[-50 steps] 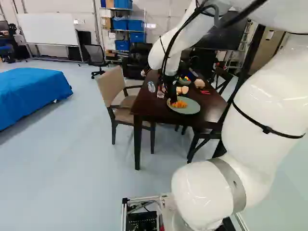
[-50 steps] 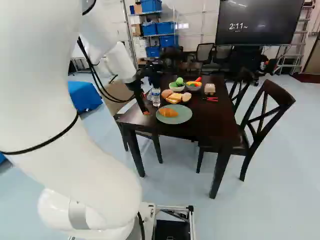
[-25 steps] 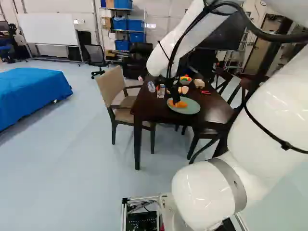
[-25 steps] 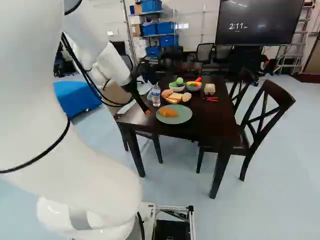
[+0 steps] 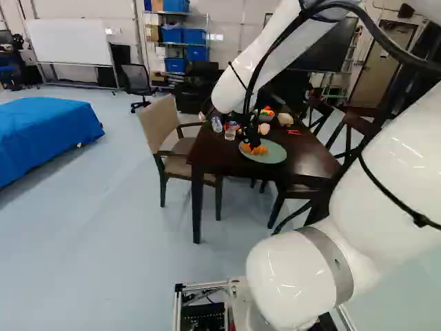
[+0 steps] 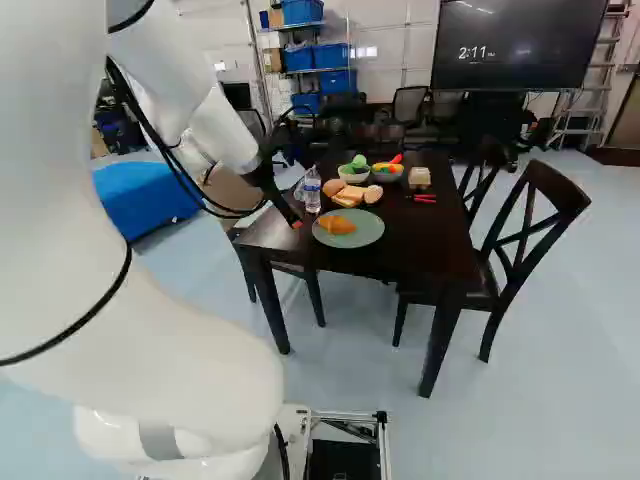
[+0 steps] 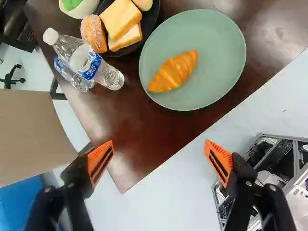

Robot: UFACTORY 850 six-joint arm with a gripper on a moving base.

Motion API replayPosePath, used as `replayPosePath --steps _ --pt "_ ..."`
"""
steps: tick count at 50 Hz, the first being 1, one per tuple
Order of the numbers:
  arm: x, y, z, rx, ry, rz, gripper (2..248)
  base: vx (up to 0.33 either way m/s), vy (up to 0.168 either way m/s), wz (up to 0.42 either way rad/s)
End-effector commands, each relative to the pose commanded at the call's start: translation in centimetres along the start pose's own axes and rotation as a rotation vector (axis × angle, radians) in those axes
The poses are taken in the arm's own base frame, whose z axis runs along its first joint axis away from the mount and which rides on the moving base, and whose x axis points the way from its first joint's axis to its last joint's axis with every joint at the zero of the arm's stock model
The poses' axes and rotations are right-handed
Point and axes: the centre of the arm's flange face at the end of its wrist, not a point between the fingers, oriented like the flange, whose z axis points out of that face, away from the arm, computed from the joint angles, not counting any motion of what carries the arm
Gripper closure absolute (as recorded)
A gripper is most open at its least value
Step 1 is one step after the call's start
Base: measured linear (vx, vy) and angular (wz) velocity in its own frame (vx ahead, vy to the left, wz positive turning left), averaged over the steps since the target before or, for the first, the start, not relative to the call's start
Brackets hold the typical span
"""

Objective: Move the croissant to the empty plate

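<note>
at the left of the right base view a blue cloth shows behind the white arm, which reaches down to the pincer near the table's corner. the pincer stands wide open, its orange pads well apart, and the gap between them holds nothing; below that gap the wrist view shows the table and the floor.

next to the right come two bottles, side by side on the table, then the croissant on the green plate. the croissant lies ahead of the pincer, past the fingertips and roughly in line with the middle of the gap, apart from both fingers. its end on the bottles' side is close to the plate's rim.

behind the green plate, as the right base view shows it, is a dark plate carrying bread slices and a sugared bun. farther back stand a bowl with green food and a bowl with colourful food. then come a pale carton, a red thing lying just in front of it, and a dark chair.
</note>
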Motion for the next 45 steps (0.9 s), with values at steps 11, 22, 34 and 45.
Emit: replayPosePath --steps 11,22,34,45 --pt "-0.2 0.2 0.2 0.011 -0.006 -0.014 3 0.0 0.0 0.0" --pt "-0.4 0.5 0.5 0.029 -0.016 -0.037 3 0.0 0.0 0.0" --pt "-0.9 1.0 1.0 0.057 -0.029 -0.072 3 0.0 0.0 0.0" --pt "-1.3 1.6 1.5 0.091 -0.04 -0.112 3 0.0 0.0 0.0"
